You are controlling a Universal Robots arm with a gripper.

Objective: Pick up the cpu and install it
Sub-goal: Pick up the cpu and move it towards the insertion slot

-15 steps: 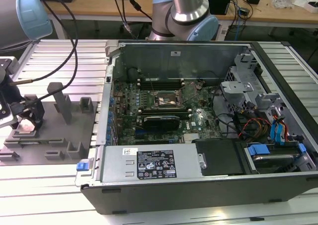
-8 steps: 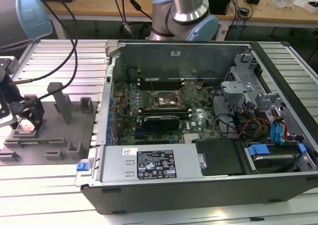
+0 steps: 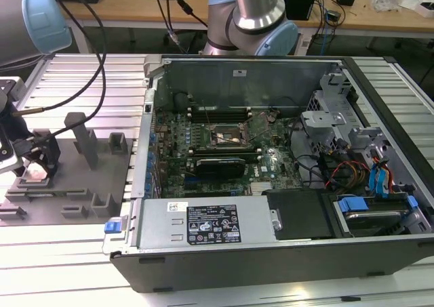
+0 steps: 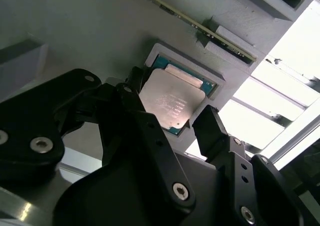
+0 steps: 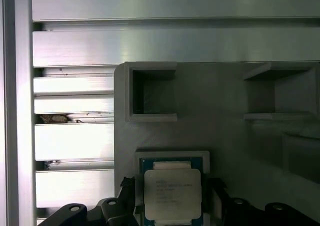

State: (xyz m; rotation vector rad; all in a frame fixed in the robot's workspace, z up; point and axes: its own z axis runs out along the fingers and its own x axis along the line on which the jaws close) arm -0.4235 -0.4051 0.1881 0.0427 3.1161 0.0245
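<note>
My gripper (image 4: 170, 104) hangs directly over the cpu (image 4: 172, 104), with its jaws standing wide, one black finger on each side of the chip and a gap showing at both. I cannot tell whether either pad grazes the rim, but nothing is clamped. The cpu lies flat, silvery top up, seated in a shallow square recess (image 5: 172, 156) of the grey fixture (image 5: 225, 111), and in both wrist views it sits about centred between my fingers (image 4: 207, 123). To do this grasp well, I judge that I should keep my jaws square to two opposite edges, come low enough to catch the thin rim rather than the lid's top, and close gently and evenly so the chip does not tip or jam against the recess walls. Then I should lift straight up and level. The fixture rests on the slotted aluminium table (image 3: 88, 70) at the exterior view's left. Close beside it, toward the exterior view's right, lies the open computer case (image 3: 271, 253), where the socket (image 3: 229, 139) on the board waits uncovered.
</note>
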